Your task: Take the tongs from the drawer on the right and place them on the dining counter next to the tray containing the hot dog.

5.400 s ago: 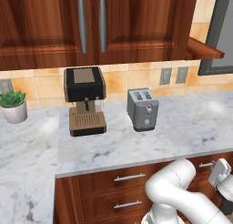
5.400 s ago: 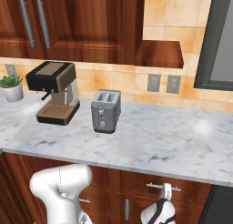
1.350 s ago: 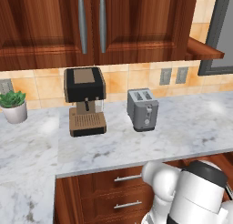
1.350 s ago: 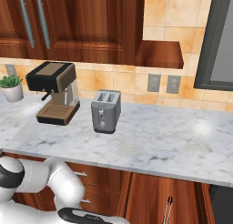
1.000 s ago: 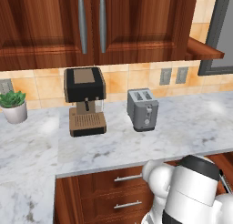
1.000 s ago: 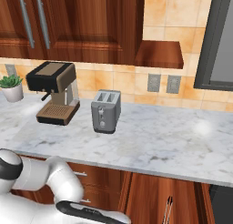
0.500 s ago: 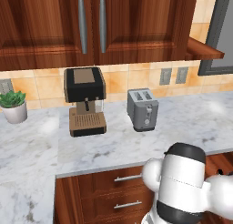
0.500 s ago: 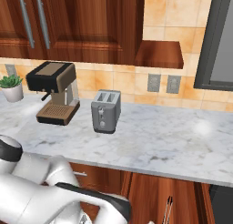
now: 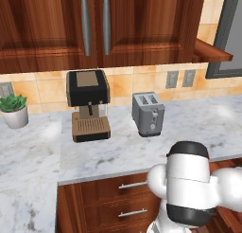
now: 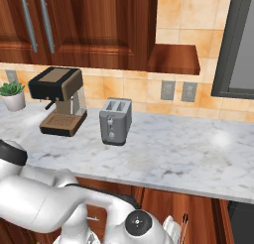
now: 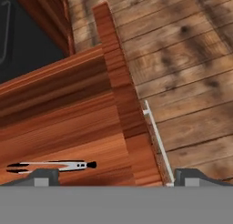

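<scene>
Arm having swung down: end effector (image 11: pixel 113 175), jaws spread, hovering over open drawer (image 11: pixel 68 123), tongs (image 11: pixel 50 165) lying at 8 o'clock, ungrasped.

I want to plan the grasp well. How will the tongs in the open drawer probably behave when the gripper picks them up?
The tongs look thin and metallic, so probably light, stiff and somewhat slippery. They lie flat on the drawer floor, so the open gripper above may find little height to pinch. Being long, they would likely tilt if grasped near one end.

Tongs (image 11: pixel 50 165) just above bottom band in hand view; arm hides drawer (image 10: pixel 198 218) front.
</scene>
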